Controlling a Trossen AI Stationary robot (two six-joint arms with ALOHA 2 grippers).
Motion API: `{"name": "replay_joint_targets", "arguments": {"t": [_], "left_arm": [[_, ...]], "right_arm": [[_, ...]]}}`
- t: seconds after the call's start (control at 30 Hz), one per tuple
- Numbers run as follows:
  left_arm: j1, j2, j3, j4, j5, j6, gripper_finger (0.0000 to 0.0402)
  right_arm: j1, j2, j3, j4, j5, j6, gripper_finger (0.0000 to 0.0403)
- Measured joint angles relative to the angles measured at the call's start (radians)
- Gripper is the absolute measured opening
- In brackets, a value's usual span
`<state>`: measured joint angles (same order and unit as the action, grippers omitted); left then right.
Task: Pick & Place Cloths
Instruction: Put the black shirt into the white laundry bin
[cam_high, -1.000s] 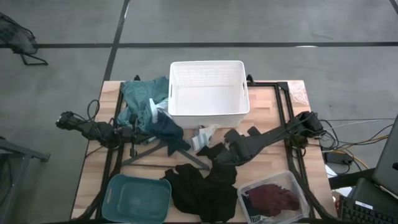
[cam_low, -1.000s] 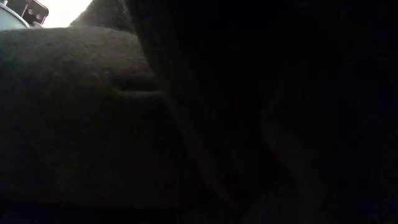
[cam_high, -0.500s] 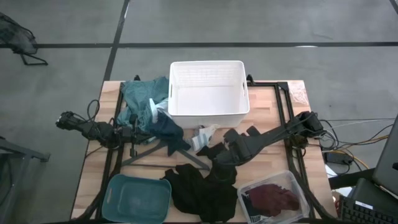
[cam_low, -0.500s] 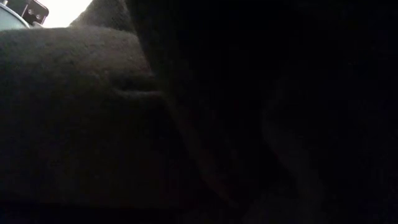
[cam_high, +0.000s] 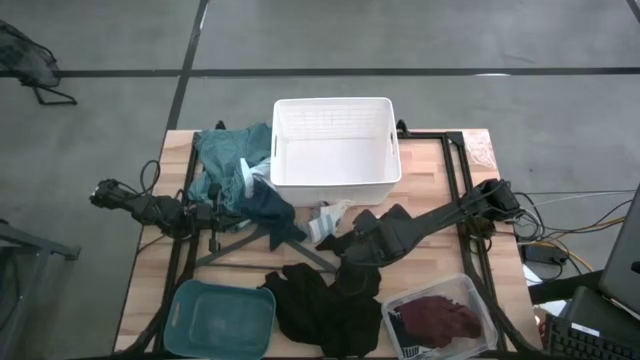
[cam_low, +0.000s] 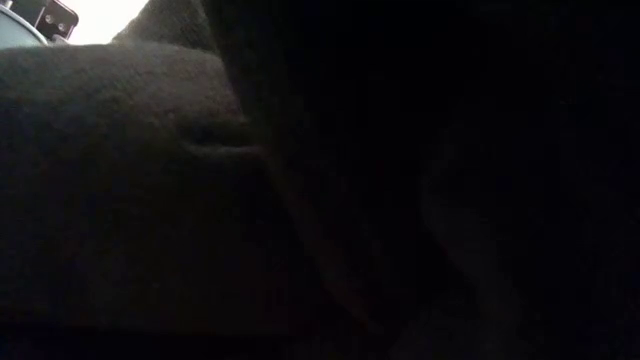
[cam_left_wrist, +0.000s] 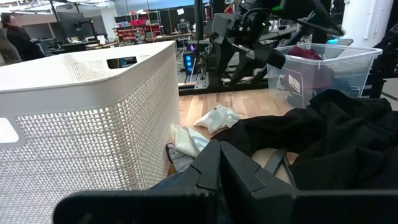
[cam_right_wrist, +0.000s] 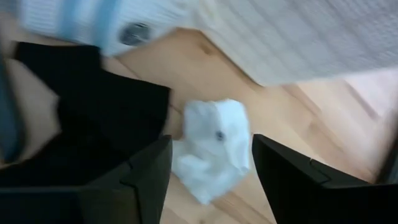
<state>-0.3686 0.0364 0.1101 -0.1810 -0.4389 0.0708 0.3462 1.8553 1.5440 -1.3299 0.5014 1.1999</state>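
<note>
Right wrist view shows the right tool (cam_right_wrist: 208, 171) with its 2 fingers spread wide, a small white cloth (cam_right_wrist: 211, 149) lying on the worktop (cam_right_wrist: 292, 124) in the gap ahead of them, not yet touched. A black cloth (cam_right_wrist: 99, 118) lies just beside the white piece, and the white basket (cam_right_wrist: 311, 37) stands close beyond.

My reading is that the step in hand is the approach to a pick: the fingers are set for the white piece but nothing is gripped. The next move calls for lowering the fingers onto the white cloth and pinching it alone, without catching the black fabric beside it, then carrying it to a container; which one I cannot tell.

High view places the right arm reaching in from the worktop's right edge, stretched low toward the middle, its tool (cam_high: 352, 240) just in front of the basket (cam_high: 335, 150). The left tool (cam_high: 225, 215) waits at the left side near the teal-green cloth (cam_high: 225, 150) and the navy cloth (cam_high: 268, 205), its fingers pressed together. A maroon cloth (cam_high: 438, 318) sits in the clear bin (cam_high: 480, 300) at the front right; the teal bin (cam_high: 220, 318) at the front left looks empty.
</note>
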Motion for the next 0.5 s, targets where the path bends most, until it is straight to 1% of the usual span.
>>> {"name": "replay_joint_targets", "arguments": {"t": [0.17, 0.23, 0.37, 0.5], "left_arm": [[0.000, 0.000, 0.000, 0.000, 0.000, 0.000, 0.0012], [-0.001, 0.000, 0.000, 0.000, 0.000, 0.000, 0.0012], [-0.001, 0.000, 0.000, 0.000, 0.000, 0.000, 0.0012], [-0.001, 0.000, 0.000, 0.000, 0.000, 0.000, 0.0012]], "right_arm": [[0.001, 0.000, 0.000, 0.161, -0.010, -0.119, 0.0223], [0.003, 0.000, 0.000, 0.232, -0.060, -0.189, 0.0220], [0.012, 0.000, 0.000, 0.374, -0.196, -0.318, 0.0211], [0.030, 0.000, 0.000, 0.517, -0.413, -0.417, 0.0203]]}}
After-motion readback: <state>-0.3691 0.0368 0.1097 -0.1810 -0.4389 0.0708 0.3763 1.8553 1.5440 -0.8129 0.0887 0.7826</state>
